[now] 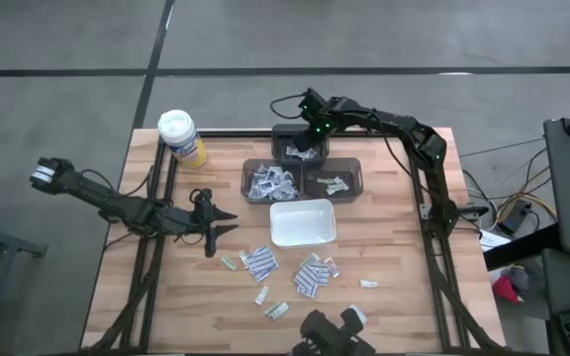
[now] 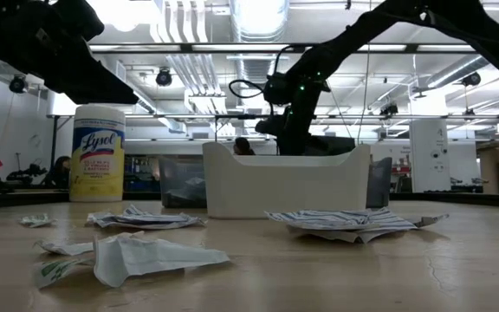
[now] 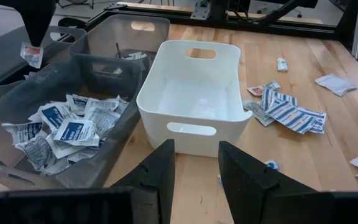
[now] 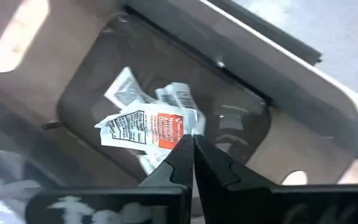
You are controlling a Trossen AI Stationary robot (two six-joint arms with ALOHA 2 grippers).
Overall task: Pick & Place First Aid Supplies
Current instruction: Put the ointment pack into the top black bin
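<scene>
My right gripper (image 4: 193, 142) hangs over the far grey bin (image 1: 300, 146), shut on a small white packet with orange print (image 4: 146, 127). The left wrist view shows that packet (image 3: 31, 54) dangling under the fingers. A few more packets (image 4: 127, 89) lie on the bin's floor. Several loose first aid packets (image 1: 260, 262) (image 1: 310, 275) lie flat on the wooden table on the near side of the white tray (image 1: 302, 237). My left gripper (image 3: 196, 158) waits open at the table's left, pointing toward the tray, with nothing between its fingers. My right gripper pinches the packet by one end edge (image 4: 189, 129) between its two fingertips. The fingers come from above, slanting down into the bin. The packet is lifted clear of the bin's floor and sticks out sideways from the fingertips.
A grey bin (image 1: 270, 183) piled with packets and another (image 1: 332, 182) with a few stand between the far bin and the tray. A yellow canister (image 1: 181, 136) stands at the far left corner. More stray packets (image 1: 277, 311) (image 1: 368, 283) lie near the front edge.
</scene>
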